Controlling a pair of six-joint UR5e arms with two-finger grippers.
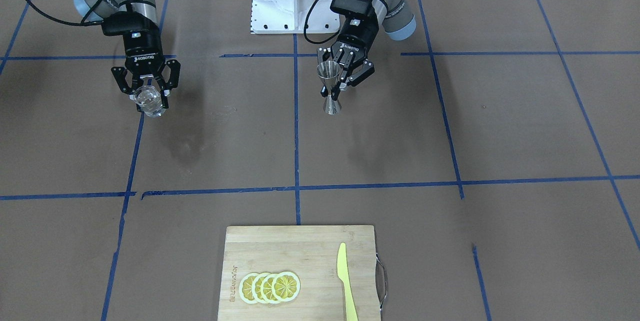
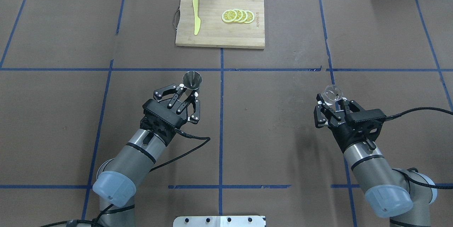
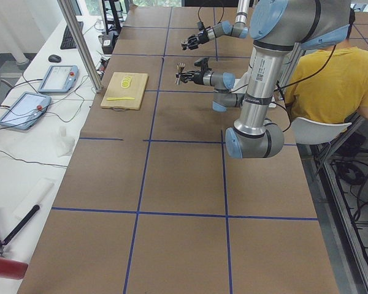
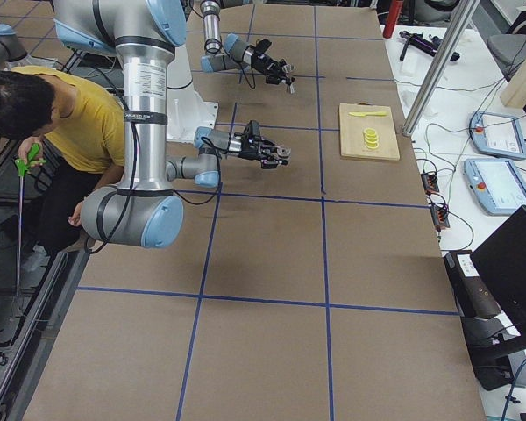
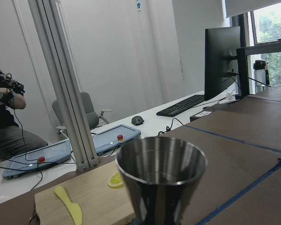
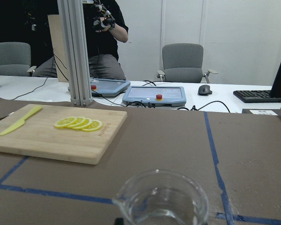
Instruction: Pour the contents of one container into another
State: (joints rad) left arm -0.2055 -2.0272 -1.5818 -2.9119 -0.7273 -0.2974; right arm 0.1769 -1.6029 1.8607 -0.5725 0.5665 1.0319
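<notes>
Two pincers well apart: left pincer (image 2: 188, 92) pinching jigger (image 2: 192, 79), right pincer (image 2: 331, 104) pinching glass cup (image 2: 332, 93), apparently upright.

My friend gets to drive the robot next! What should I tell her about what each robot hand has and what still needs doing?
Left tool: shut on the metal jigger, held upright above the table, near the middle tape line.
Right tool: shut on the glass cup, also upright and off the table, far over on the robot's right.
Done: both containers are picked up.
Left: bring the cup over the jigger and tip it so the lip pours in. The two are far apart and neither is tilted. I cannot tell if the cup has liquid in it.
</notes>
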